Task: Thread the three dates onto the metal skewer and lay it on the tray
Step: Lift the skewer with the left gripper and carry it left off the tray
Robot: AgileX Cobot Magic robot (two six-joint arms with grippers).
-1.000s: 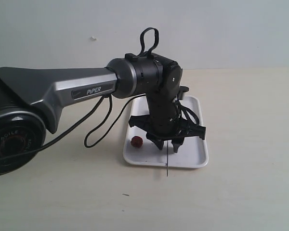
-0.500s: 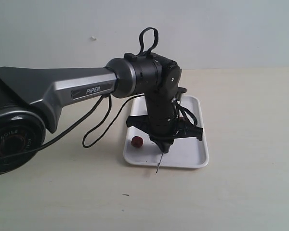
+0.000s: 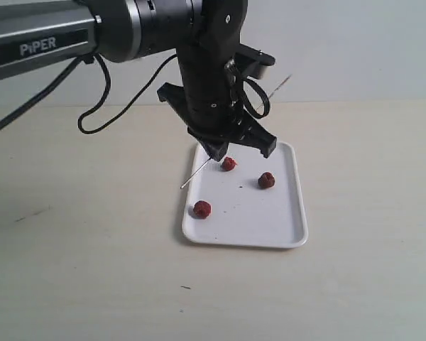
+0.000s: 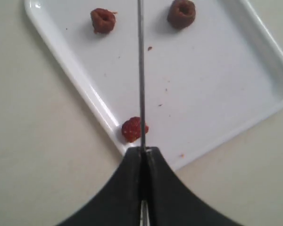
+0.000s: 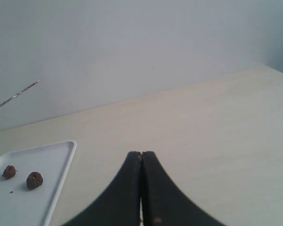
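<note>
- My left claw (image 3: pixel 216 153) (image 4: pixel 142 153) is pressed together on the metal skewer (image 3: pixel 197 175) (image 4: pixel 141 70), pinching it partway along its length.
- The skewer is tilted. Its lower end slants out past the left rim of the tray (image 3: pixel 270 220) (image 4: pixel 217 84), and its upper end (image 5: pixel 14 98) pokes up behind my wrist.
- The three dates lie loose on the tray, apart from one another. One date (image 3: pixel 201 209) (image 4: pixel 133 129) is near the front left corner, a second (image 3: pixel 228 164) (image 4: pixel 103 20) sits just beside my claw tip, and the darker third (image 3: pixel 266 180) (image 4: pixel 181 13) is to its right.
- The tray rests flat on the pale table (image 3: pixel 92 249).
- My right claw (image 5: pixel 141 157) is pressed together with nothing between its fingers. It is over the table, off to the side of the tray (image 5: pixel 47 155).
</note>
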